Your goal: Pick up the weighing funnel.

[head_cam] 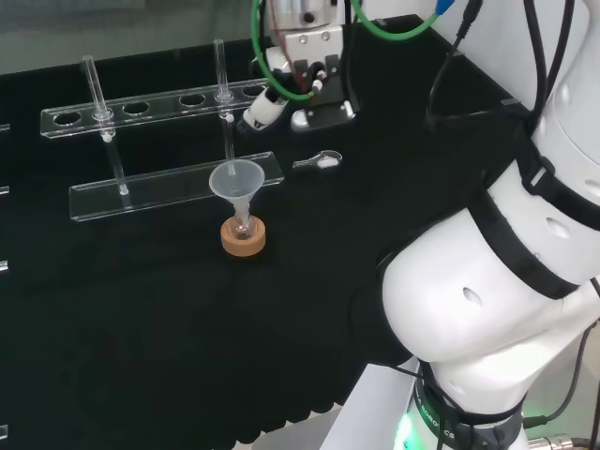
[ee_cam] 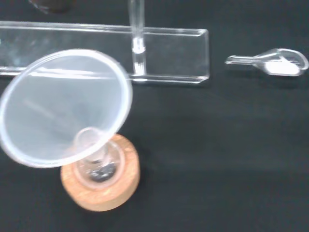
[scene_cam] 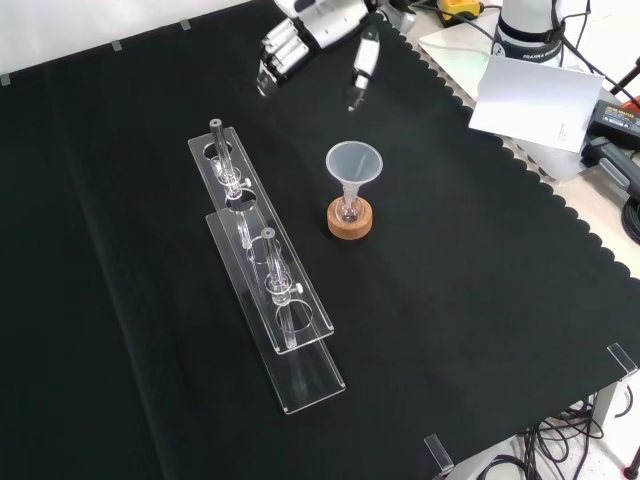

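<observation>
1. Hand [scene_cam: 305, 30] hung empty over the far cloth [head_cam: 141, 328] in the head view, fingers [scene_cam: 283, 50] relaxed, we judged.
2. We saw the weighing funnel [head_cam: 319, 162] on the cloth just nearer than it, stem pointing left.

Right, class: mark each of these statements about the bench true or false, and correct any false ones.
1. The weighing funnel lies on the black cloth. True.
2. The hand is curled round the weighing funnel. False: it hangs open above the cloth and holds nothing.
3. The funnel stands mouth up with its stem in a small flask on a cork ring. True.
4. Every hole of the clear test tube rack holds a tube. False: several holes are empty.
5. In the head view, the weighing funnel lies left of the funnel. False: it lies to the right.
</observation>
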`<action>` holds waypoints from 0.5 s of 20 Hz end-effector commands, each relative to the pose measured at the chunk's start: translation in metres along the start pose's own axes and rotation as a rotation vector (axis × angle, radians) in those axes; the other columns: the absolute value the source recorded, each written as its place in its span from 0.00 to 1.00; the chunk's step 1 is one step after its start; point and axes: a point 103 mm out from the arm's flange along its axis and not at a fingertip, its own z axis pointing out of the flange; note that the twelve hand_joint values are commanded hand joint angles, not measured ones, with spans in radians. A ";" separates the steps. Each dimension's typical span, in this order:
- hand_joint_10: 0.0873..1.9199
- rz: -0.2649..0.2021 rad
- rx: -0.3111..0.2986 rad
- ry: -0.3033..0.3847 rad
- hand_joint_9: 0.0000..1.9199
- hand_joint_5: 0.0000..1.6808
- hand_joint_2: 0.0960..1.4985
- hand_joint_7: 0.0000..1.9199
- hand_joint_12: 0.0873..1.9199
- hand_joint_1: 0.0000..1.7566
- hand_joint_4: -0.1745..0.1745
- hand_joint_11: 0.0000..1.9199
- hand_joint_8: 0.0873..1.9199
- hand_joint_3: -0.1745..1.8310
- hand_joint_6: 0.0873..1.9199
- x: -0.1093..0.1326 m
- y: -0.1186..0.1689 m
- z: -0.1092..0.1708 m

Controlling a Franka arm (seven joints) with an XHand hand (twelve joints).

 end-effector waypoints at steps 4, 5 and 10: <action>0.40 0.060 0.009 0.026 0.04 0.13 0.56 0.00 0.78 0.38 0.29 0.04 0.14 0.00 0.00 -0.052 0.011 -0.013; 0.40 0.069 0.010 0.025 0.04 0.13 0.56 0.00 0.78 0.38 0.29 0.04 0.16 0.00 0.00 -0.058 0.014 -0.013; 0.38 0.108 -0.007 0.010 0.10 0.17 0.57 0.01 0.76 0.40 0.28 0.07 0.29 0.00 0.00 -0.089 0.036 -0.018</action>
